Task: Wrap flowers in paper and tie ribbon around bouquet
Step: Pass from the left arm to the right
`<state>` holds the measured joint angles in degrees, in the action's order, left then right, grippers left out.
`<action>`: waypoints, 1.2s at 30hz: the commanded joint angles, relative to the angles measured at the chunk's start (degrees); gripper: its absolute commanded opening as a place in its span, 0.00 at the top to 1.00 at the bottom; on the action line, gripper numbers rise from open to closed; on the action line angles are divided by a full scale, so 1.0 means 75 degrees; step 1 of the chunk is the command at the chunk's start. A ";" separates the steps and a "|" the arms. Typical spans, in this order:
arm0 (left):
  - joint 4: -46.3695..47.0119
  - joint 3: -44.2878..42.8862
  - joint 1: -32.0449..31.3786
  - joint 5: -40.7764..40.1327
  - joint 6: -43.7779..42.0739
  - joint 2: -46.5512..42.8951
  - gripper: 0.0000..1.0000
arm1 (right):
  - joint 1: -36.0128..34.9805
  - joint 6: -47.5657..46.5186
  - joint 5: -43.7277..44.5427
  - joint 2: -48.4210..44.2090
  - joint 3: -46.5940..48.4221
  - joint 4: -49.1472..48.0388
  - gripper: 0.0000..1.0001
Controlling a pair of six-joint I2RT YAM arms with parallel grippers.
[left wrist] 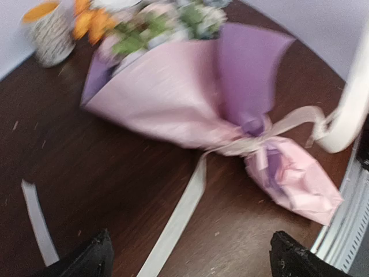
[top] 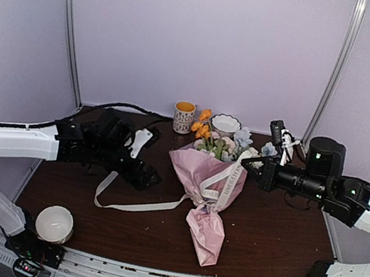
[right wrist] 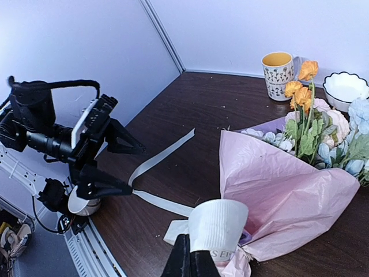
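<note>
One bouquet, lying mid-counter, flowers toward the far wall near a mug, narrow end toward the near edge. Cinched at the neck with ribbon. With the right jaws shut tight on one ribbon end, held up and off to the right of the wrap; with the left jaws wide apart, empty, over the loose tail on the left. Probably light, easily dragged by any pull. Crinkly paper, likely to crease or tear; soft, slippery-looking ribbon. Best taken by the flat tail, clear of the paper, pinching across its width and pulling gently against the other end.
</note>
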<state>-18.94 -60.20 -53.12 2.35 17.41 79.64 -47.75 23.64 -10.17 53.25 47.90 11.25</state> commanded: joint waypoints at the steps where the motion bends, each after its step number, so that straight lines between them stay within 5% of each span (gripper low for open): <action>1: -0.1611 0.1356 0.1252 -0.1463 0.1903 -0.0444 0.02 | 0.0137 -0.0299 0.0064 -0.0102 0.0588 0.0358 1.00; 8: -0.1490 0.2691 0.2007 -0.2004 0.2644 -0.0079 0.02 | 0.0117 -0.0751 -0.0599 0.0444 0.1848 0.0871 1.00; 14: -0.0576 0.3370 0.2047 -0.1169 0.2976 0.0355 0.09 | -0.0080 -0.0831 -0.1321 0.1044 0.2796 0.0906 1.00; 17: -0.0029 0.3577 0.2056 -0.0430 0.2959 0.0596 0.37 | -0.0255 -0.0746 -0.1511 0.1310 0.2970 0.0842 1.00; 21: 0.0100 0.3586 0.2058 -0.0452 0.2817 0.0719 0.98 | -0.0261 -0.0559 -0.1459 0.1296 0.3025 0.0726 1.00; 28: 0.0426 0.4180 0.2584 -0.0960 0.3119 -0.0126 1.00 | 0.0495 -0.0184 0.0142 0.0361 0.2864 0.1622 1.00; 36: 0.0720 0.5626 0.3338 -0.1790 0.4627 -0.1967 1.00 | 0.3425 0.1271 -0.0078 -0.1521 0.0310 0.2195 1.00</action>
<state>-11.14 -23.09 -29.47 -6.79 44.36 69.82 -29.69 26.76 -11.11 44.86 59.07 23.38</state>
